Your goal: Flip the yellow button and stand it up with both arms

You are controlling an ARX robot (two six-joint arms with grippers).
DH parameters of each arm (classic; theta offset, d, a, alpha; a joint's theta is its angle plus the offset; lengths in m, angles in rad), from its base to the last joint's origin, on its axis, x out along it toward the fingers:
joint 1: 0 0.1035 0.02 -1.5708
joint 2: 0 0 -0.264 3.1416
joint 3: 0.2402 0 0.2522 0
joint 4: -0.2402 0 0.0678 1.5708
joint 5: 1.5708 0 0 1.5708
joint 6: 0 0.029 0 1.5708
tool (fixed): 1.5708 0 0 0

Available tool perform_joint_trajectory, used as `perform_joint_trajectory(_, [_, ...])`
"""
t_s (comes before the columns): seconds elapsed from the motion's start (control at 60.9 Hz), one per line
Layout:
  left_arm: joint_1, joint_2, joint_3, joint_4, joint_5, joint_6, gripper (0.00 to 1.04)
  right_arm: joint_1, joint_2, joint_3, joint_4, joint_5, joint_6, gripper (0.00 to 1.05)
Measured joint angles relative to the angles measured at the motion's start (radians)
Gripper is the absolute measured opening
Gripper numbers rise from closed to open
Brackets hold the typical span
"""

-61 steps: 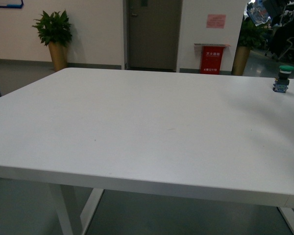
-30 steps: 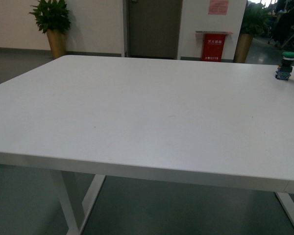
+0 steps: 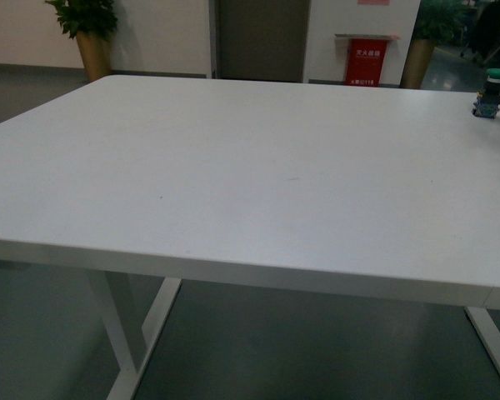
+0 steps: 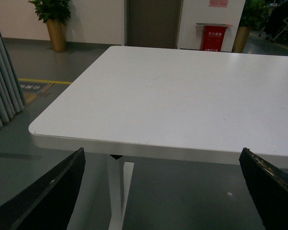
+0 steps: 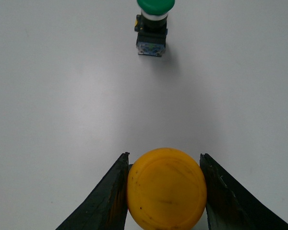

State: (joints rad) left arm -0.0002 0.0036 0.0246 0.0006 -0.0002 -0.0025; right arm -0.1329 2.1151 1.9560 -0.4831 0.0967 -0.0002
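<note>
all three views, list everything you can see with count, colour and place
white rectangular table: one, white, fills the front view
green-capped push-button with blue body: one, green, upright at the table's far right
yellow round-capped push-button: one, yellow, held in the right gripper
potted plants: two, green in tan pots, by the far wall
red box: one, red, by the far wall
grey door: one, grey, behind the table
grey curtain: one, grey, beside the table
left gripper: one, black, open, empty
right gripper: one, black, closed on the yellow cap
</note>
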Motion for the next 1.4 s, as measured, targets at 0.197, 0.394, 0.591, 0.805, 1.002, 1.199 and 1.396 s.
perform_joint_trajectory(0.197, [0.000, 0.000, 0.000, 0.000, 0.000, 0.000, 0.99, 0.007, 0.045, 0.082, -0.002, 0.040, 0.006, 0.38])
perform_joint_trajectory(0.394, [0.000, 0.000, 0.000, 0.000, 0.000, 0.000, 0.99, 0.003, 0.113, 0.146, -0.015, 0.051, 0.003, 0.38])
perform_joint_trajectory(0.591, [0.000, 0.000, 0.000, 0.000, 0.000, 0.000, 0.99, -0.006, 0.175, 0.218, -0.034, 0.054, -0.003, 0.38])
perform_joint_trajectory(0.805, [0.000, 0.000, 0.000, 0.000, 0.000, 0.000, 0.99, -0.020, 0.202, 0.259, -0.032, 0.047, -0.033, 0.38])
perform_joint_trajectory(1.002, [0.000, 0.000, 0.000, 0.000, 0.000, 0.000, 0.99, -0.029, 0.203, 0.259, -0.052, 0.041, -0.038, 0.38])
perform_joint_trajectory(1.199, [0.000, 0.000, 0.000, 0.000, 0.000, 0.000, 0.99, -0.024, 0.203, 0.214, -0.049, 0.042, -0.037, 0.38])
perform_joint_trajectory(1.396, [0.000, 0.000, 0.000, 0.000, 0.000, 0.000, 0.99, -0.013, 0.208, 0.197, -0.042, 0.050, -0.024, 0.38])
